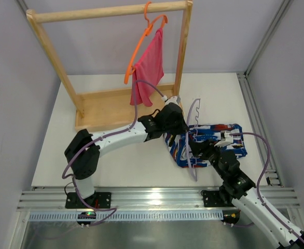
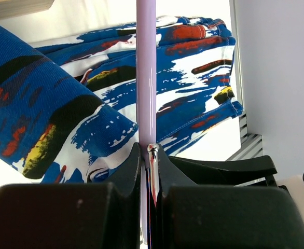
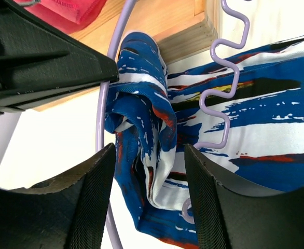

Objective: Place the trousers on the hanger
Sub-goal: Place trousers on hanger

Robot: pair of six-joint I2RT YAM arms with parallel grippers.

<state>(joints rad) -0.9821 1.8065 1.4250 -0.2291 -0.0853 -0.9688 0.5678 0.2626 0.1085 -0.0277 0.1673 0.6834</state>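
Centrally, the left gripper [image 2: 148, 151] is clamped tight on the lilac bar of the hanger [image 2: 146, 72], which crosses the trousers [image 2: 193, 67] lying on the table [image 1: 115, 166] near the wooden rack [image 1: 110, 106]. Right gripper [image 3: 149, 150]: jaws parted, one finger on each side of a bunched trouser fold between the hanger's arms

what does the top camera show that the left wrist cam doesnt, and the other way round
Only the top view: the orange hanger and the pink cloth hung on the top rail of the wooden rack. Only the left wrist view: a close look at the left gripper pinched shut on the lilac bar of the hanger. Both views: the printed trousers and the lilac hanger.
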